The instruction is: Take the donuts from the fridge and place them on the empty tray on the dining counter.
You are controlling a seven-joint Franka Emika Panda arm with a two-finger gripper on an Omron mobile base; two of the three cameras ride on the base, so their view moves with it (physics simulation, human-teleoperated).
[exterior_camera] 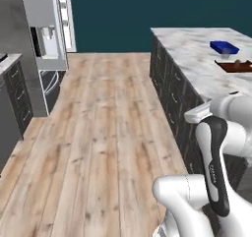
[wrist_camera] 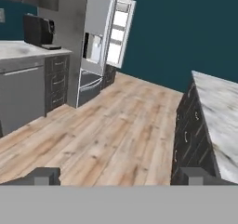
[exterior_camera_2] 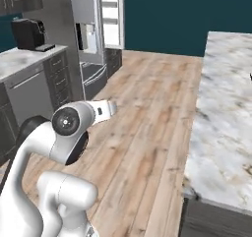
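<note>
The end effector (wrist_camera: 118, 175) hangs released, its two fingertips (wrist_camera: 42, 175) wide apart with nothing between them, over the wood floor (exterior_camera: 108, 133). The fridge (wrist_camera: 95, 42) stands far left with one door swung open (white shelves show inside). To the right runs the marble bench (exterior_camera: 197, 59); on its far part sits a brown tray (exterior_camera: 235, 66) holding something small and dark, just behind it a blue tray (exterior_camera: 224, 46). A coffee machine (exterior_camera_2: 27, 34) sits on the left worktop (exterior_camera_2: 22, 61).
</note>
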